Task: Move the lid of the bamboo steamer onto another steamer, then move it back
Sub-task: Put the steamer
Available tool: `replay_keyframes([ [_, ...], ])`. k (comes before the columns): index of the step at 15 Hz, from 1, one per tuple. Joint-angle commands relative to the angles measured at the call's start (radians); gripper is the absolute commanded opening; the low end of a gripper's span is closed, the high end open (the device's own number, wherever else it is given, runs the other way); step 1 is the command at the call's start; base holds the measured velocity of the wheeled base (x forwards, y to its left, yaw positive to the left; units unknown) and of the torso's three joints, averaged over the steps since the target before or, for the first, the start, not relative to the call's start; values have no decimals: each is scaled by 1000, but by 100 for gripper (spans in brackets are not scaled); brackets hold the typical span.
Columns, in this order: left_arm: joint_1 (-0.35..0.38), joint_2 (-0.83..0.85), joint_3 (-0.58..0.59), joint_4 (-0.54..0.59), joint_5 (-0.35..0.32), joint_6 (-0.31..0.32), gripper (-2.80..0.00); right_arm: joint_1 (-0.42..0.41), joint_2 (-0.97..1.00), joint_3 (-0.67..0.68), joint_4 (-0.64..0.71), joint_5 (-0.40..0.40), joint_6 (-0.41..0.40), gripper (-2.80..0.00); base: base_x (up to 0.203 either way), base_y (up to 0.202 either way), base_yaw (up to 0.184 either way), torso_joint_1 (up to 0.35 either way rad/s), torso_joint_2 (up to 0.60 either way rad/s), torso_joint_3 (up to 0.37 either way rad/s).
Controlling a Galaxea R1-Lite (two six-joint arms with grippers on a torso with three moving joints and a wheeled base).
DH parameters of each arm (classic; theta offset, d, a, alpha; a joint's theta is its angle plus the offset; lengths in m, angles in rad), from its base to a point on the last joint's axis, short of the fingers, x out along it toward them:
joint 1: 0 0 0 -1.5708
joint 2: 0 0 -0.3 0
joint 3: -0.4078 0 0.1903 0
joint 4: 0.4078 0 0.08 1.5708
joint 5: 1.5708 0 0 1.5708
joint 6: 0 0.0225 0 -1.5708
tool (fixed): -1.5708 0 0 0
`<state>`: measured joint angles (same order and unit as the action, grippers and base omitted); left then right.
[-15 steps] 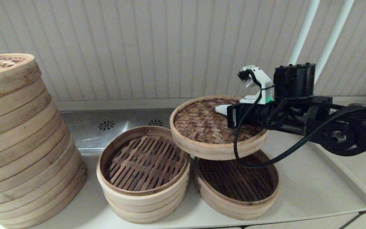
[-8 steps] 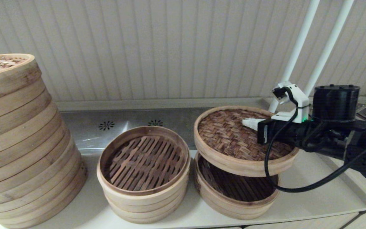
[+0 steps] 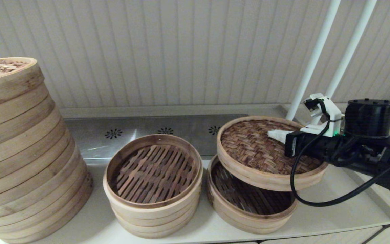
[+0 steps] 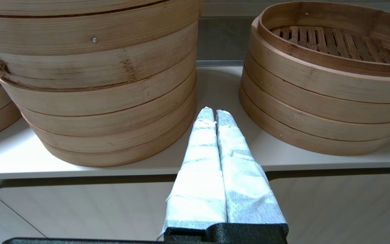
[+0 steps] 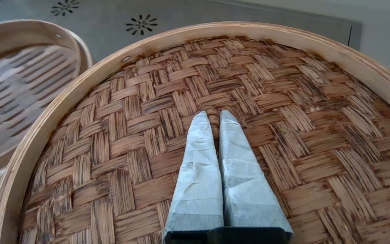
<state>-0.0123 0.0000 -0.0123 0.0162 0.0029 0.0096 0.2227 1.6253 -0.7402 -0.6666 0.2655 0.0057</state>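
Observation:
The bamboo steamer lid [image 3: 259, 152], with a pale rim and a reddish-brown woven top [image 5: 130, 135], hangs tilted in the air. It is over the back right part of the shallow one-tier steamer [image 3: 245, 195], whose dark slatted floor shows beneath it at the front left. My right gripper [image 3: 273, 134] reaches in from the right, shut on the small loop at the middle of the lid's top [image 5: 214, 115]. My left gripper [image 4: 212, 113] is shut on nothing, parked low in front of the counter edge, out of the head view.
A several-tier steamer [image 3: 152, 169] with lighter slats stands open just left of the shallow one. A tall stack [image 3: 22, 152] fills the far left. A perforated steel strip [image 3: 130, 132] runs along the wall, and two white poles [image 3: 313, 57] rise at the back right.
My right arm has carried the lid to the right and lower, from above the gap between the two steamers to just over the shallow one.

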Motion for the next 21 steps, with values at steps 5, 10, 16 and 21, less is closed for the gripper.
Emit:
replay_keyframes([
  [5, 0, 2, 0, 0, 0, 0, -280, 1, 131, 15, -92, 2, 2, -280, 0, 0, 0, 0, 0, 0],
  [10, 0, 2, 0, 1, 0, 0, -280, 12, 189, 32, -137, 1, 16, -280, 0, 0, 0, 0, 0, 0],
  [16, 0, 2, 0, 1, 0, 1, -280, 12, 273, 45, -206, -2, 16, -280, 0, 0, 0, 0, 0, 0],
  [21, 0, 2, 0, 0, 0, 0, -280, 17, 285, 48, -217, -2, 17, -280, 0, 0, 0, 0, 0, 0],
])
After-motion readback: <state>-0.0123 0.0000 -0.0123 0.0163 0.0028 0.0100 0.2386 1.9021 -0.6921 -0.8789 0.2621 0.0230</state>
